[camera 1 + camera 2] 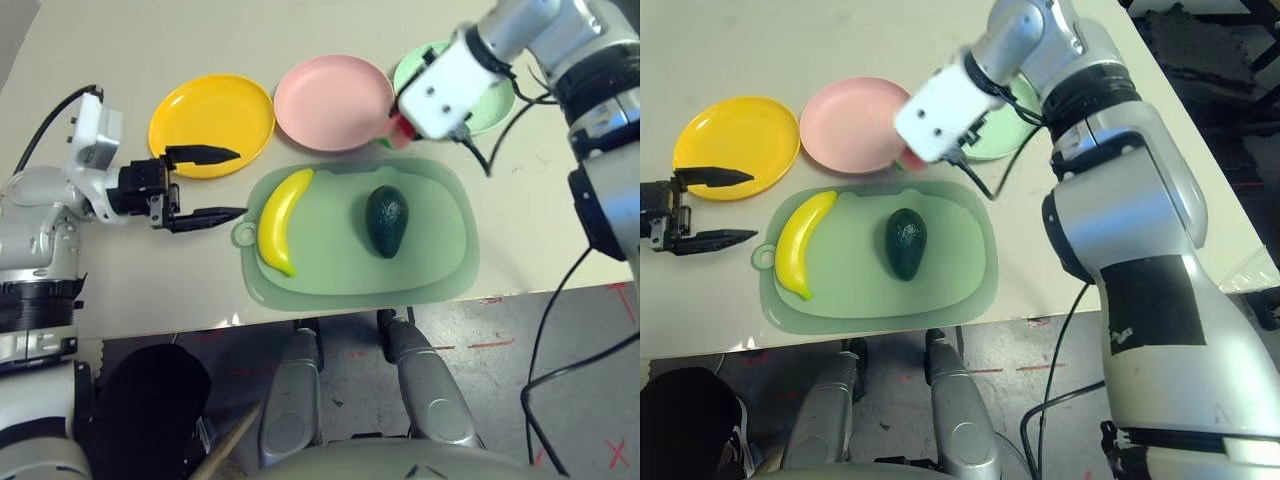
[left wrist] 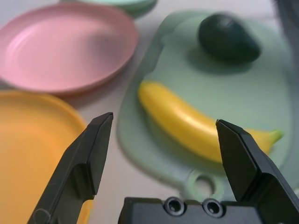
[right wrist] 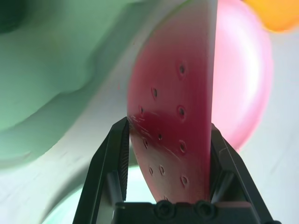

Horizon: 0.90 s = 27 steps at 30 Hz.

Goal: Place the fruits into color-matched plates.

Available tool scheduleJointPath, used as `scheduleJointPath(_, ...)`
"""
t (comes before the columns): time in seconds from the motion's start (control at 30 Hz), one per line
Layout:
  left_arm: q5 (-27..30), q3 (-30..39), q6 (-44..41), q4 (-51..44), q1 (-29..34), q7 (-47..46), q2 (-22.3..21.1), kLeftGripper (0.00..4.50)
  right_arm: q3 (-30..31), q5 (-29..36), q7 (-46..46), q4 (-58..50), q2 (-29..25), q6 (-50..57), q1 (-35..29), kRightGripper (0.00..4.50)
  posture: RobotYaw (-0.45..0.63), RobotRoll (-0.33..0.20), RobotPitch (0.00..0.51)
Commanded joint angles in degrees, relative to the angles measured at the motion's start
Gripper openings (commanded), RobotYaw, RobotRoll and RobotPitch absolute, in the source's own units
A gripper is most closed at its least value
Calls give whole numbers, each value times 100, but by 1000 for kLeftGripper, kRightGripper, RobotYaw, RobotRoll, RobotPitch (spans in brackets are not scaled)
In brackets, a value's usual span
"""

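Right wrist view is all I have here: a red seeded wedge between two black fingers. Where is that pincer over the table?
Observer: The right pincer, shut on the watermelon wedge, sits between the pink plate and the mint green plate.
Operator: Other fruits?
Observer: The banana and avocado lie apart on the pale green mat.
Operator: And the left arm?
Observer: The left pincer is open, empty, beside the yellow plate.
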<state>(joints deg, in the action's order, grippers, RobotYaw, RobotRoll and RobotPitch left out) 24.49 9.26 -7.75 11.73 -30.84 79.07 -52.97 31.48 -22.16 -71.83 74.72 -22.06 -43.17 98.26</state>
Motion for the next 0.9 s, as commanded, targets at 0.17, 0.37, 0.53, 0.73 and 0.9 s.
scheduleJointPath(0.17,-523,-148,-844,-630,-530,-1251,-103,4500,-254,-300,1447,189,612,997,56,2127,-32,0,370)
scheduleJointPath(0.37,-586,-145,-897,-694,-647,-1381,-208,4500,-82,-643,1822,303,925,1359,-141,2127,-6,0,365)
scheduleJointPath(0.53,-600,-115,-883,-694,-579,-1457,-210,4500,-95,-829,1735,307,1014,1375,-287,2127,-6,0,367)
scheduleJointPath(0.73,-583,-176,-845,-654,-557,-1453,-167,4500,-143,-964,1800,300,987,1341,-312,4333,-10,0,364)
scheduleJointPath(0.9,-570,-235,-782,-577,-606,-1352,-140,4500,-199,-998,1850,301,924,1343,-221,4451,-19,0,362)
